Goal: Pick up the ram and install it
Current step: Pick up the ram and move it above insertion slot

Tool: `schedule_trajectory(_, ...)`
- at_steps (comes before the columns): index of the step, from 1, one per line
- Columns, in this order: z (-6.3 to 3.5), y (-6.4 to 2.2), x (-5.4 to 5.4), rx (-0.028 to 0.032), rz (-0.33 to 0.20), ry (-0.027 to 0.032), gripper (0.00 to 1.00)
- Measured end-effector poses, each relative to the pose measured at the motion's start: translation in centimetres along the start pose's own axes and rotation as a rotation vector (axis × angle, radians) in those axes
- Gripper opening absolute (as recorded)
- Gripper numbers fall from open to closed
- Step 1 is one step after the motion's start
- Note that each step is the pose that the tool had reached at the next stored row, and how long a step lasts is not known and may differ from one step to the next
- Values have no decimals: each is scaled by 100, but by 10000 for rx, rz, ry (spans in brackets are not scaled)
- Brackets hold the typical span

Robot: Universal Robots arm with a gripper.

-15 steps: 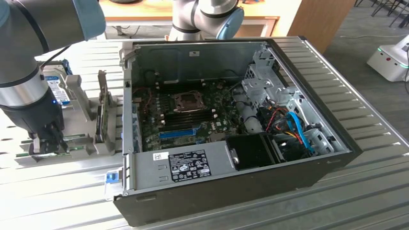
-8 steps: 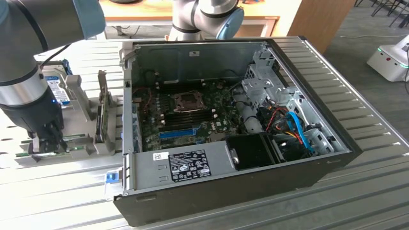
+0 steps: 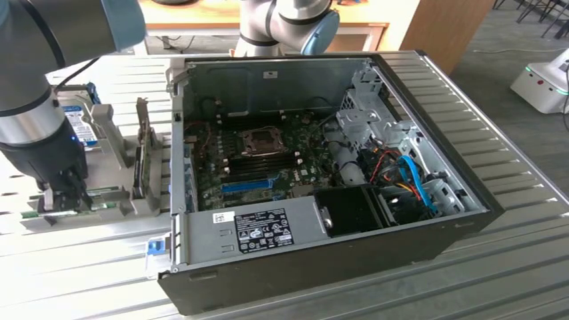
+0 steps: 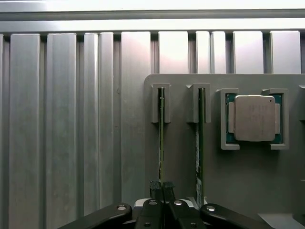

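Gripper pinches its black fingertips shut on the ram, a thin green board standing on edge in a grey slotted holder; a second stick stands alongside; a square metal-lidded CPU sits nearby.

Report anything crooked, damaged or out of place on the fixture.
Nothing stands out. The ram in the tool and the second stick stand straight in their slots; the processor sits square in its pocket.

On the counter, an open computer case sits to the exterior view's right of a parts holder. In the holder the ram stands on edge beside a second stick (each in its own slot), with a processor on that stick's far side.
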State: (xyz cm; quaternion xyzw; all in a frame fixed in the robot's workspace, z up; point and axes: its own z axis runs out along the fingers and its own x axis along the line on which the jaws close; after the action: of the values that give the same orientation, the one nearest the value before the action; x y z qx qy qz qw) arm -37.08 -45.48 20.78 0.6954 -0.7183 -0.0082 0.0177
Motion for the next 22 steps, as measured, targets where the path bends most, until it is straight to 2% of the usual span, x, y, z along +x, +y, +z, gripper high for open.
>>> schedule_trajectory(22,-155,5,2,0,-1,-34,12)
